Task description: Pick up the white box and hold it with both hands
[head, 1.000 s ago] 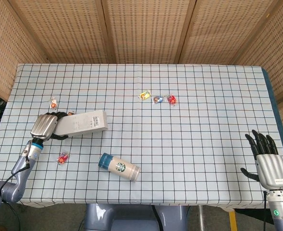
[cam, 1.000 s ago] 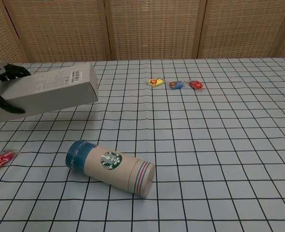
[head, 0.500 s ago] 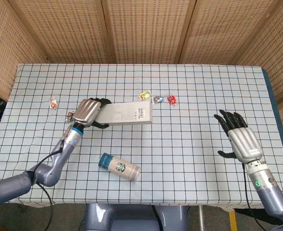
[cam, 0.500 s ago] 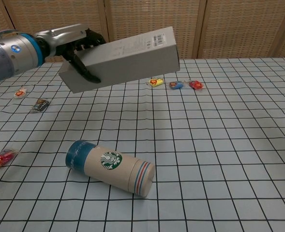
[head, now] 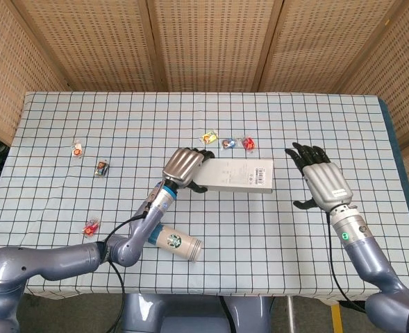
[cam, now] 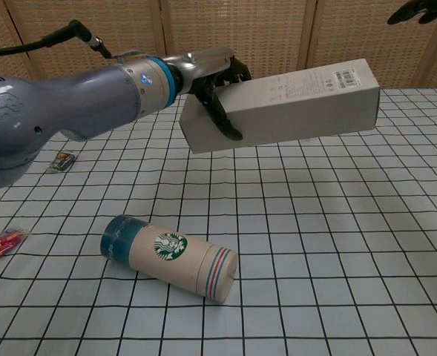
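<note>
The long white box (head: 240,177) (cam: 292,104) is lifted above the table, lying roughly level. My left hand (head: 184,168) (cam: 214,81) grips its left end, fingers wrapped over the top and thumb below. My right hand (head: 320,182) hangs open with fingers spread, a short way to the right of the box's right end and not touching it. In the chest view only the dark fingertips (cam: 420,9) of the right hand show at the top right corner.
A Starbucks cup (head: 172,240) (cam: 171,256) lies on its side near the table's front edge. Small wrapped candies (head: 226,143) (cam: 270,130) sit mid-table, and more candies (head: 91,227) (cam: 3,242) lie at the left. A checked cloth (head: 294,125) covers the table.
My left hand has carried the box further right and higher over the table's middle. My right hand has risen and moved left, close to the box's right end.
</note>
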Tool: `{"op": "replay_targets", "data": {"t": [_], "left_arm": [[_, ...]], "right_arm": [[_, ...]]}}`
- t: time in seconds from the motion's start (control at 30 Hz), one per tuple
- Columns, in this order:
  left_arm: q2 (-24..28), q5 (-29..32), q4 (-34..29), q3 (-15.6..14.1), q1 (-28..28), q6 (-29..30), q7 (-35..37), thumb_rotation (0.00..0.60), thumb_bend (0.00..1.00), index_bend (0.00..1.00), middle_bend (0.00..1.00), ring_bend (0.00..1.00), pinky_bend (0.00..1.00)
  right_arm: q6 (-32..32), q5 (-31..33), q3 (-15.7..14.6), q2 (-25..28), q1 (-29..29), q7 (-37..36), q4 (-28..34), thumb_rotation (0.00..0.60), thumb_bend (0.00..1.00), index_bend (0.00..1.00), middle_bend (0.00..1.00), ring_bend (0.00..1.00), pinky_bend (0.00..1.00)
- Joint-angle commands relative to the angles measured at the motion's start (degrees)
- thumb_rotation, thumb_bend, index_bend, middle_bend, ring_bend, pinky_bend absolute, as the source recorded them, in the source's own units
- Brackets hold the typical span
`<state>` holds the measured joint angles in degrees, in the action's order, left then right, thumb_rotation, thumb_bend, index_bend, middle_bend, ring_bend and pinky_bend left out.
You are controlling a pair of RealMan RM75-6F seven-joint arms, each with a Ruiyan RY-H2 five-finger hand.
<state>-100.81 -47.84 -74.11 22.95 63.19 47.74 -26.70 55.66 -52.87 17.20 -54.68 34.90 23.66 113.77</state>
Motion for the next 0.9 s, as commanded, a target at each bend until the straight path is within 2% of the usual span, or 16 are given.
{"op": "replay_targets", "data": {"t": [0.03, 0.43, 0.67, 0.8, 0.83, 0.9], "left_arm": [[-1.54, 1.34, 1.06, 0.1, 1.48, 0.45, -0.65, 0.6, 0.13, 0.69, 0.58, 0.49, 0.56], [-3.27, 2.85, 0.54, 0.44, 3.52, 2.57, -0.32, 0.6, 0.13, 0.69, 0.58, 0.49, 0.56], [-3.53, 3.68, -0.79, 0.12, 3.86, 3.87, -0.62, 0.6, 0.13, 0.69, 0.58, 0.49, 0.56], [-3.63, 3.93, -1.18, 0.06, 4.11, 4.41, -0.74, 0.6, 0.13, 0.69, 0.58, 0.49, 0.56], [-3.68, 4.03, -1.13, -0.01, 4.19, 4.53, -0.84, 0.6, 0.12, 0.69, 0.58, 0.49, 0.56], [-3.73, 4.21, -1.08, -0.06, 4.3, 4.62, -0.9, 0.6, 0.12, 0.68, 0.58, 0.49, 0.56]], "right_arm": [[0.03, 6.04, -0.73, -2.46, 3.91, 4.98, -0.59, 0.6, 0.0, 0.0, 0.0, 0.0, 0.0], [3.47, 20.74, -3.55, -7.94, 12.35, 15.71, -2.47, 0.6, 0.0, 0.0, 0.0, 0.0, 0.0], [4.9, 25.07, -4.85, -9.89, 15.06, 18.09, -3.9, 0.6, 0.0, 0.0, 0.0, 0.0, 0.0], [5.76, 25.06, -5.58, -10.81, 15.91, 18.78, -4.87, 0.6, 0.0, 0.0, 0.0, 0.0, 0.0], [6.14, 24.36, -5.66, -11.15, 15.95, 18.52, -5.28, 0.6, 0.0, 0.01, 0.0, 0.0, 0.0], [6.78, 23.28, -5.7, -11.55, 15.87, 17.95, -5.79, 0.6, 0.0, 0.12, 0.09, 0.04, 0.0]]}}
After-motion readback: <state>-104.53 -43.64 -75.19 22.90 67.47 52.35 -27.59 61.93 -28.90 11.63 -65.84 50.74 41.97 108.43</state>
